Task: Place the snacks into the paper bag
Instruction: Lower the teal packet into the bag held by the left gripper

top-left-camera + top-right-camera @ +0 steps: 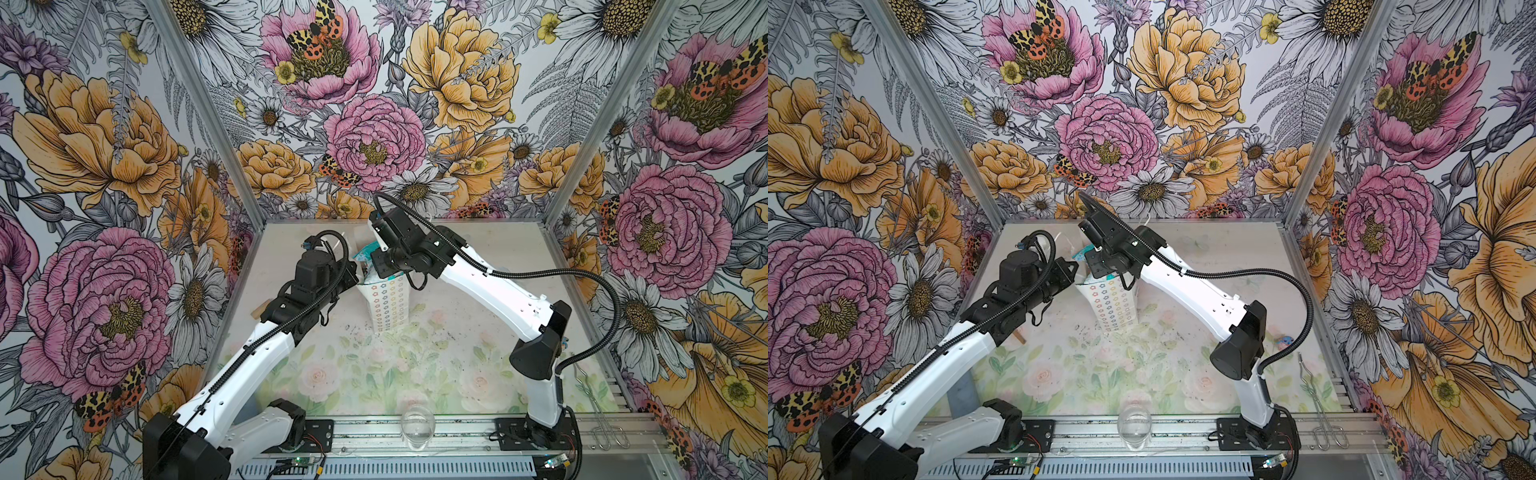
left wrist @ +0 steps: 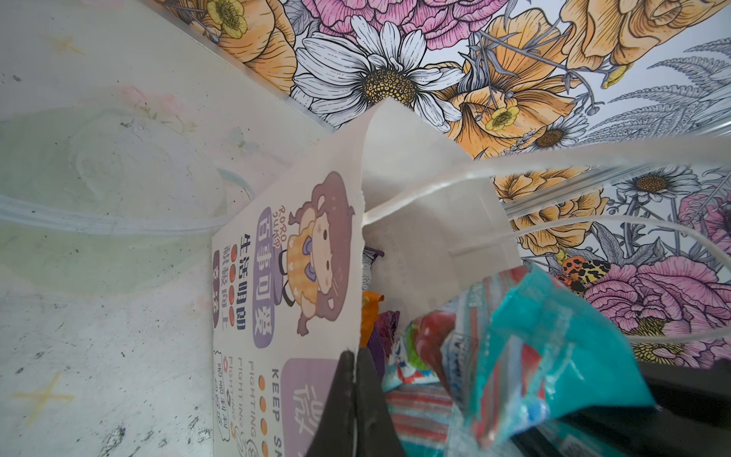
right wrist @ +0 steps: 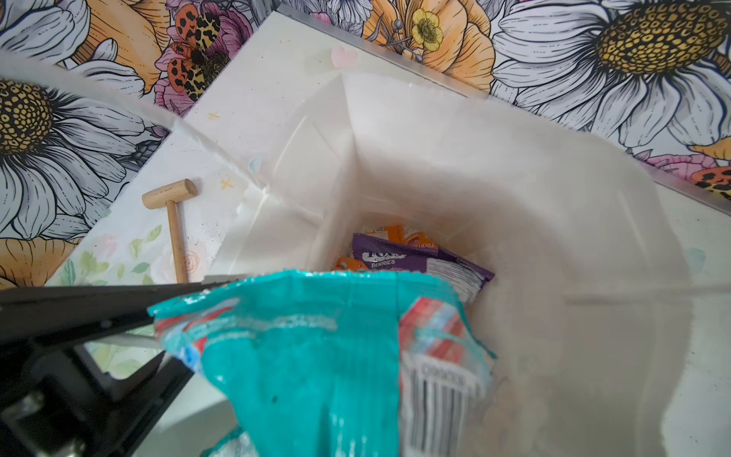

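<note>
The white paper bag [image 1: 388, 307] [image 1: 1115, 307] stands upright at the middle back of the table, its mouth open. My left gripper [image 1: 356, 279] [image 2: 355, 356] is shut on the bag's rim, pinching the printed wall [image 2: 300, 277]. My right gripper [image 1: 382, 266] [image 1: 1100, 266] hangs over the mouth, shut on a teal snack packet [image 1: 365, 255] [image 3: 316, 356] whose lower end dips into the opening. In the right wrist view the packet hides the fingertips. Down inside the bag [image 3: 514, 178] lie a purple packet [image 3: 415, 261] and an orange one [image 3: 395, 233].
A small wooden T-shaped piece [image 3: 174, 221] [image 1: 1019, 337] lies on the table left of the bag, under my left arm. A clear glass [image 1: 417, 428] stands at the front edge, and metal tongs [image 1: 602, 415] lie at the front right.
</note>
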`<state>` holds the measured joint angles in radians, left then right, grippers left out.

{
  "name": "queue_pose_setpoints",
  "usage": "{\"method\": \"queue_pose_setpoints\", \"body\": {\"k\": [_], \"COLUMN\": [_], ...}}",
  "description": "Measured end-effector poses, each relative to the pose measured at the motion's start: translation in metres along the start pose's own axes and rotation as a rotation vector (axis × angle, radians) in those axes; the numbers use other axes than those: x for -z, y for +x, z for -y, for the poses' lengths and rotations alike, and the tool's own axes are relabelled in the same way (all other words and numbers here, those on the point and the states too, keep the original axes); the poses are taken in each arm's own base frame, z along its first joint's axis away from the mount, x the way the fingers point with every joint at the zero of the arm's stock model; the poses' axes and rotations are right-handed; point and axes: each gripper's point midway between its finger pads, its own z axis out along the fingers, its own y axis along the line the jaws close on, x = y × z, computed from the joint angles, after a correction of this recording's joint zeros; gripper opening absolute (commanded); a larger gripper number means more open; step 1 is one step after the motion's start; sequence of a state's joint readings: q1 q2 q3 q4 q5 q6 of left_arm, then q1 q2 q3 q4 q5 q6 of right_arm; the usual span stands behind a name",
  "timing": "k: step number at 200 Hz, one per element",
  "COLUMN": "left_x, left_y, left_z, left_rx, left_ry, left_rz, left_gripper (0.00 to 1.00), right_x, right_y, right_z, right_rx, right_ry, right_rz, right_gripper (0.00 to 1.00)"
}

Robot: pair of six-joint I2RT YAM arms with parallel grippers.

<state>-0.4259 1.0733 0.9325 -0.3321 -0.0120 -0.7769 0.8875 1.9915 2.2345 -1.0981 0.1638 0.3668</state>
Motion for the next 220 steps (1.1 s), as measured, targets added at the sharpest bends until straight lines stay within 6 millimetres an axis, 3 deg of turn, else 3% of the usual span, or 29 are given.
{"method": "queue_pose_setpoints", "body": {"k": [125,141,220], "left_x": [0.0,0.0,0.0], "left_y": [0.0007,0.0007,0.0007], "left_z": [0.0008,0.0006,0.0005], "left_rx": [0.001,0.001,0.001], "left_ry": [0.001,0.0,-0.001], "left_rz": [0.0,0.0,0.0], "left_gripper": [0.0,0.0,0.03], "right_x": [-0.0013,-0.0024,-0.0031], "right_y": [0.0042,0.0066,0.0083], "right_z": [-0.0008,-0.0001,0.0014], "right_rx": [-0.01,-0.016,-0.014], "right_ry": [0.01,0.015,0.024], "right_rz": [-0.034,-0.044,-0.055], "right_gripper": [0.25,0.37,0.38]}}
